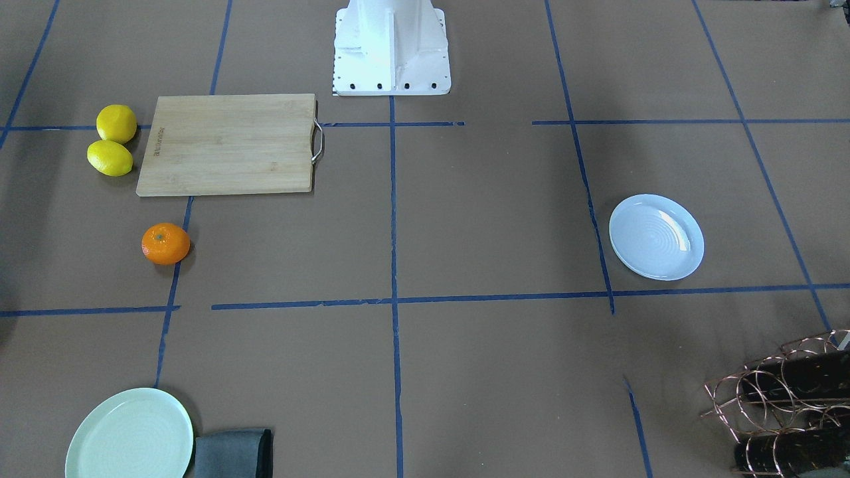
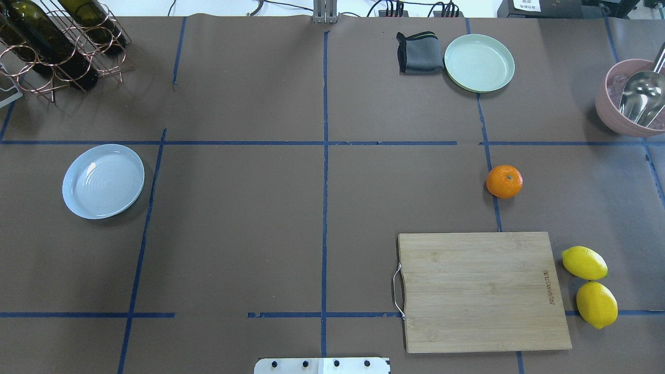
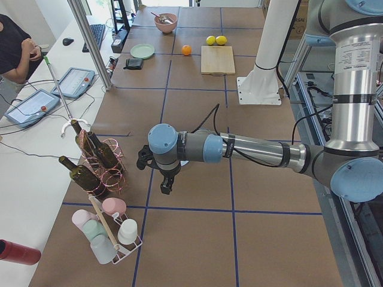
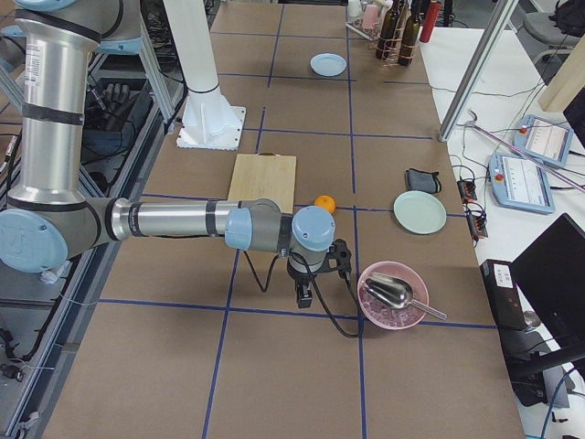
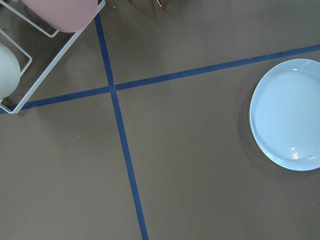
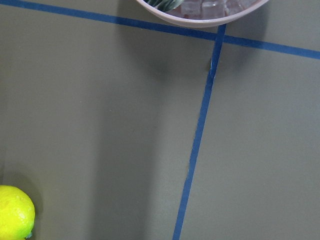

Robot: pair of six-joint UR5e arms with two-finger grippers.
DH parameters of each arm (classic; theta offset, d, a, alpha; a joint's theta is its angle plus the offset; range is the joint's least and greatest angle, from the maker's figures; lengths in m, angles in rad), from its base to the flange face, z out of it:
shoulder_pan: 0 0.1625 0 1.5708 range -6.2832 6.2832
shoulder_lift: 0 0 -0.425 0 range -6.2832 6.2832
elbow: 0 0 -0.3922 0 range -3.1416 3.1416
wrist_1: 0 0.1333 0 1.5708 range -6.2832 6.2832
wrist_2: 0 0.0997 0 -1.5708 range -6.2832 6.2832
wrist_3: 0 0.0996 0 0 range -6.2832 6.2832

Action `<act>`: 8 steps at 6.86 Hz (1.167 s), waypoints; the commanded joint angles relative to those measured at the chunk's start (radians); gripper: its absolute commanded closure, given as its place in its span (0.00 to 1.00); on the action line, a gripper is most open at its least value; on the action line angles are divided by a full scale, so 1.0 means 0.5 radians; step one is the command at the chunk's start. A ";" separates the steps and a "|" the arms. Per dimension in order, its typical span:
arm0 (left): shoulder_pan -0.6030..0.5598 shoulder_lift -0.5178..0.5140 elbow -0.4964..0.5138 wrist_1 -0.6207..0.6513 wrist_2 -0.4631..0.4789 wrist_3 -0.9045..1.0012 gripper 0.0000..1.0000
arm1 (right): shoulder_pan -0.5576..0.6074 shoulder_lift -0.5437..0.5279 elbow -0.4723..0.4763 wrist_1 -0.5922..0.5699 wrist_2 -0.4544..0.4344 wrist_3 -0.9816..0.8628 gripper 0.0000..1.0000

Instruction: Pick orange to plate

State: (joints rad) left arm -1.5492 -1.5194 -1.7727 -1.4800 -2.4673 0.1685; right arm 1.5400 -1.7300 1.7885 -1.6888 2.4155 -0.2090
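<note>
The orange lies alone on the brown table beside a blue tape line, just beyond the cutting board's far edge, and also shows as the orange. The pale bluish plate sits bare on the opposite side of the table; the left wrist view catches the plate at its right edge. My left gripper hangs pointing down near that plate; I cannot tell whether it is open or shut. My right gripper hangs between the orange and the pink bowl, its state also unclear. Neither touches the fruit.
A wooden cutting board lies near the robot base with two lemons beside it. A mint-green plate, grey cloth and pink bowl with a metal scoop stand at the far right. A wire bottle rack fills the far left corner.
</note>
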 commanded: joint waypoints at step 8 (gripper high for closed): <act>1.029 -0.127 0.492 -1.417 0.326 -1.587 0.07 | 0.000 0.052 0.019 0.006 0.050 -0.002 0.00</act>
State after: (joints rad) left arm -1.1225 -1.5681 -1.5813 -2.0975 -2.3439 -0.4740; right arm 1.5401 -1.7064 1.7958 -1.6859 2.4358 -0.2090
